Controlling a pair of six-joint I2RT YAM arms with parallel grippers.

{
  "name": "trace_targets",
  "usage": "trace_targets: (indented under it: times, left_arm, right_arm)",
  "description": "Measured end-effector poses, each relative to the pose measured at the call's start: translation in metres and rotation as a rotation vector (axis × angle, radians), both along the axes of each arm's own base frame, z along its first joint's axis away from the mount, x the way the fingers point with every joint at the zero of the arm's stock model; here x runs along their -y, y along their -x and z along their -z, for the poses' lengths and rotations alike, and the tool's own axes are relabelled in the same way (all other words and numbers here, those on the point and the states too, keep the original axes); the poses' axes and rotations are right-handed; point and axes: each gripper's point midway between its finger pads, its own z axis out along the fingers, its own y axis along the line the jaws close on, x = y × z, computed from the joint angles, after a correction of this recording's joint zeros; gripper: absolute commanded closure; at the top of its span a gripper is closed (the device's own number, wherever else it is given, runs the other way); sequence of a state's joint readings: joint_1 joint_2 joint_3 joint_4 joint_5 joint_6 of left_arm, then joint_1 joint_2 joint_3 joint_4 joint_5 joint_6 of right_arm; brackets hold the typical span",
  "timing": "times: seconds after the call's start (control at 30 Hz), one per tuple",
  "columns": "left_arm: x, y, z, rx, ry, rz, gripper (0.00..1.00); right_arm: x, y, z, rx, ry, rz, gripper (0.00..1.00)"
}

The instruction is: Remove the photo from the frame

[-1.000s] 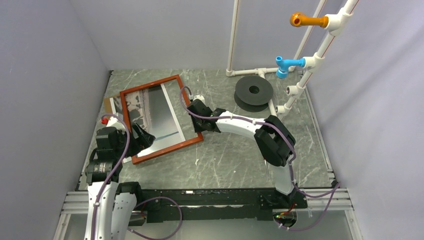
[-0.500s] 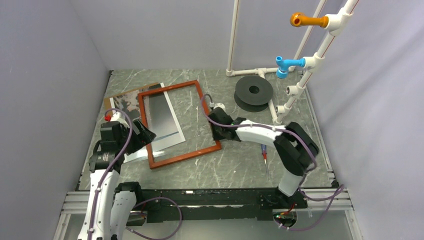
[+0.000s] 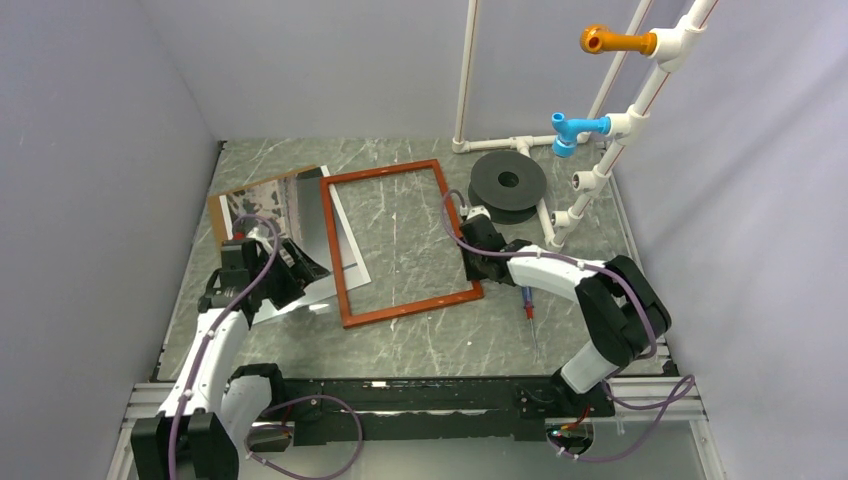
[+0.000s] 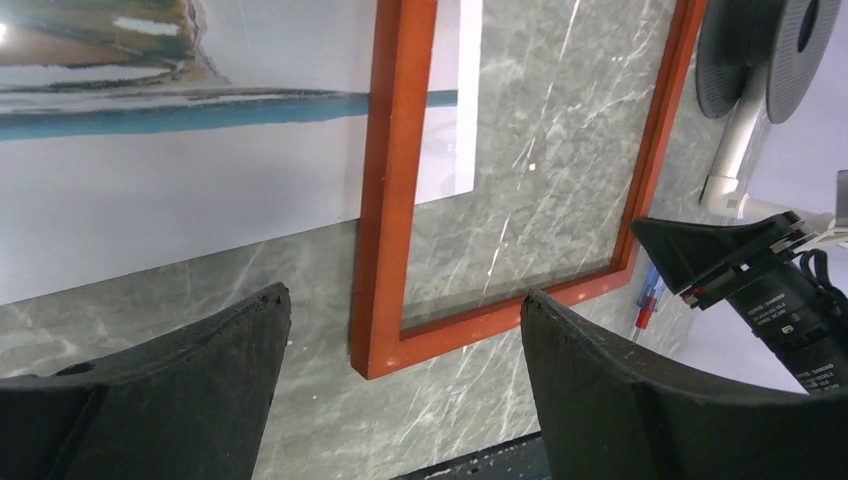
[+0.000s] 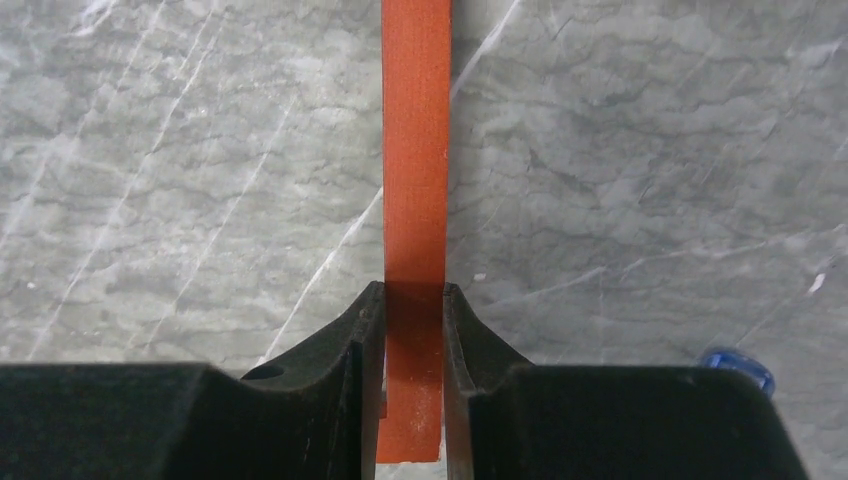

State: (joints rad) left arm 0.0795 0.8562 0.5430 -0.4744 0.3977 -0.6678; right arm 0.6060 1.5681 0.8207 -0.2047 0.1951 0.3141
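On the table point(image 3: 430, 340): one frame point(image 3: 410, 307), one photo point(image 3: 300, 210).

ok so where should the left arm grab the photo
The photo is probably best taken by its pale near edge, left of the frame. It lies flat, its right strip under the frame's left rail, so slide the open left fingers in low from the near side, pulling left.

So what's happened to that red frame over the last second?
The right claw, shut on the right rail of the frame, has dragged it to the right. Most of it is now off the photo; only its left rail still lies over the photo's edge. The photo stayed put, and the left claw stayed open beside it.
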Motion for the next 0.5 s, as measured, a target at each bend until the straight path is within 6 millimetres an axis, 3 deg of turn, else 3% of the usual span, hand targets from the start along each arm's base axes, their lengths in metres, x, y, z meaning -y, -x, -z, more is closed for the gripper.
trace_targets:
  times: [0.13, 0.37, 0.43, 0.5]
  left_arm:
    - [0.002, 0.002, 0.013, -0.041, 0.014, -0.001, 0.1]
    - [-0.007, -0.001, 0.017, -0.047, -0.012, -0.055, 0.07]
    - [-0.01, -0.004, 0.017, -0.051, -0.019, -0.069, 0.07]
    - [-0.013, -0.011, 0.015, -0.055, -0.02, -0.078, 0.07]
  right_arm:
    - [0.005, -0.014, -0.001, 0.023, 0.059, 0.0, 1.0]
    - [0.029, -0.034, -0.01, 0.075, 0.162, 0.042, 1.0]
    - [0.038, -0.037, -0.007, 0.076, 0.211, 0.055, 0.93]
    - [0.046, -0.04, -0.004, 0.071, 0.26, 0.069, 0.79]
